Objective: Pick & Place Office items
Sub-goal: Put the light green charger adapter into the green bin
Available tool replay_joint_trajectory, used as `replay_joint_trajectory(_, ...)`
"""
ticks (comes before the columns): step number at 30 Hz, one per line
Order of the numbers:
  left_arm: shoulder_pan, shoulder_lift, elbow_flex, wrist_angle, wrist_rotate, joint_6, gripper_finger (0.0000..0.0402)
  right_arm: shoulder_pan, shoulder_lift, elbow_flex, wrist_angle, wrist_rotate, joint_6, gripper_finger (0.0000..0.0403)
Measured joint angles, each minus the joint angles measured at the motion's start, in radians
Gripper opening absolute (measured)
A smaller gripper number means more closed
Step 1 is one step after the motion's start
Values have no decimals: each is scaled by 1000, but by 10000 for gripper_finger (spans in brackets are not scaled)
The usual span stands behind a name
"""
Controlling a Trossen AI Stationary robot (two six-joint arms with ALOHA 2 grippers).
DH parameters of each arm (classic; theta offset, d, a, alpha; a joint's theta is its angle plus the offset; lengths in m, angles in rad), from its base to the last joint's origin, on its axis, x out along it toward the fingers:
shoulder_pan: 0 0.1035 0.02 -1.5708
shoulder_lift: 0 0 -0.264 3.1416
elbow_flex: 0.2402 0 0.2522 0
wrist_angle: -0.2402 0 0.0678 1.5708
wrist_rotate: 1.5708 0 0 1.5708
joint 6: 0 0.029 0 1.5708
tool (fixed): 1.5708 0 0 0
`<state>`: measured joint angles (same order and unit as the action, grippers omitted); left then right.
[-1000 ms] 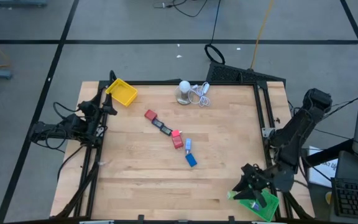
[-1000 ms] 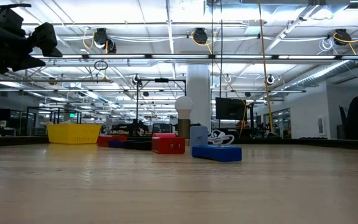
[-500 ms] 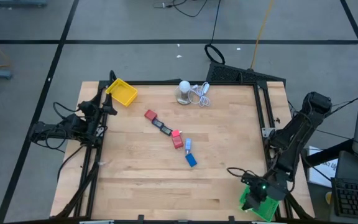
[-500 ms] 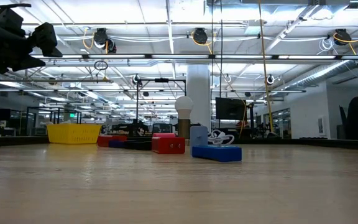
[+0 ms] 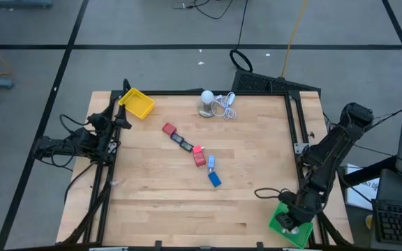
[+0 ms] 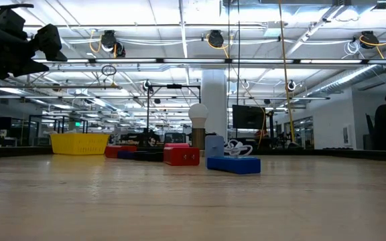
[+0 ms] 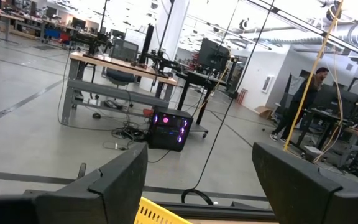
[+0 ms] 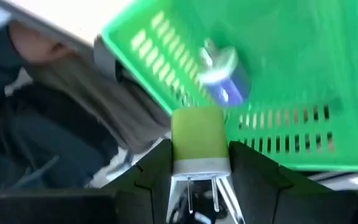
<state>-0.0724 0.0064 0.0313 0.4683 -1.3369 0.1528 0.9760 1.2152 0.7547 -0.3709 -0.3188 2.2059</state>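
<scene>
- Green plug adapter (image 8: 197,144): pinched in the right gripper (image 8: 197,163), above the green tray (image 5: 300,231) at the table's near right corner.
- Centre it over the tray floor, clear of the blue-white piece (image 8: 224,78) already inside, then release low.
- Left gripper (image 7: 199,182): spread wide, empty, parked at the left edge by the yellow tray (image 5: 137,103).

- Ceiling lights (image 6: 214,39) are glowing in rows overhead, washing the upper low view in glare.
- The table (image 5: 152,195) is sitting evenly lit — shadows staying faint.
- The green tray (image 8: 278,81) is smearing with motion blur — its slats going soft.
- Near wood is blurring out of focus in the low view.
</scene>
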Motion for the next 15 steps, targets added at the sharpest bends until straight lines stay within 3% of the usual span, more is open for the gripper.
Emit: replay_joint_trajectory(15,0,0,0,0,0,0,294,-91,1,0,-233,35,-153,131)
